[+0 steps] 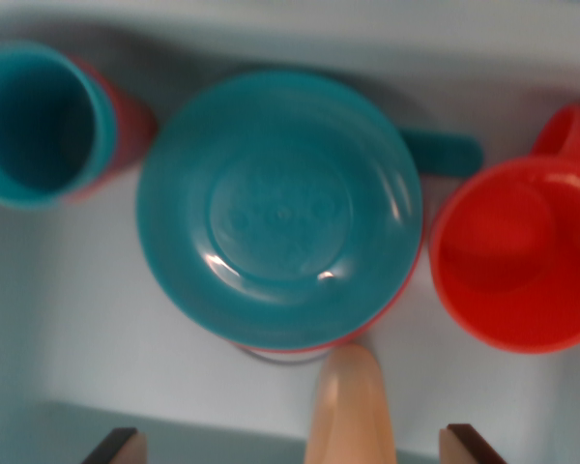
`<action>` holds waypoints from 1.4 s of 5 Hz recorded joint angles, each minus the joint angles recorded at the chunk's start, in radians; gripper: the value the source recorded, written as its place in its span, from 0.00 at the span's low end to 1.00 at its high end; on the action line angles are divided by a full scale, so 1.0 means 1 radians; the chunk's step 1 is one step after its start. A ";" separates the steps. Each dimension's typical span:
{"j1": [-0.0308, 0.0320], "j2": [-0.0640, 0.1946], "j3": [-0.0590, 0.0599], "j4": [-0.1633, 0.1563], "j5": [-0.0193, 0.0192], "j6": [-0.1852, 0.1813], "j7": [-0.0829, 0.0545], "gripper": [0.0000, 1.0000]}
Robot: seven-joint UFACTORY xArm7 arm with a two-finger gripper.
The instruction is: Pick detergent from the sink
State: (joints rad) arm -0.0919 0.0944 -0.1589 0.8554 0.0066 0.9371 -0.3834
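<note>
Three dishes: spread across the pale sink floor (126, 329), all blurred.
Centre: round teal plastic plate (278, 208), wide, a red rim peeking out under its lower edge, a teal handle (445, 152) jutting out at its right.
Upper left: teal plastic cup (39, 124), tilted, mouth toward the camera, red behind it.
Right: red plastic mug (517, 256), open top facing up, red handle at upper right.
Bottom centre: pale beige rounded detergent bottle (350, 411), top just below the plate's lower edge.
Fingers (126, 447): two dark-tipped ends at the bottom edge, spread wide, released, one on each side of the bottle, touching nothing.
</note>
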 joint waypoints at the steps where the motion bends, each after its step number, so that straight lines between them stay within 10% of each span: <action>1: 0.0000 0.000 0.000 0.000 0.0000 0.000 0.000 0.00; 5: -0.0006 0.000 -0.001 -0.005 0.0003 -0.004 -0.003 0.00; 6: -0.0006 0.000 -0.001 -0.005 0.0003 -0.004 -0.003 1.00; 7: -0.0006 0.000 -0.001 -0.005 0.0003 -0.004 -0.003 1.00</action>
State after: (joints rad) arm -0.0925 0.0947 -0.1599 0.8507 0.0068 0.9326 -0.3862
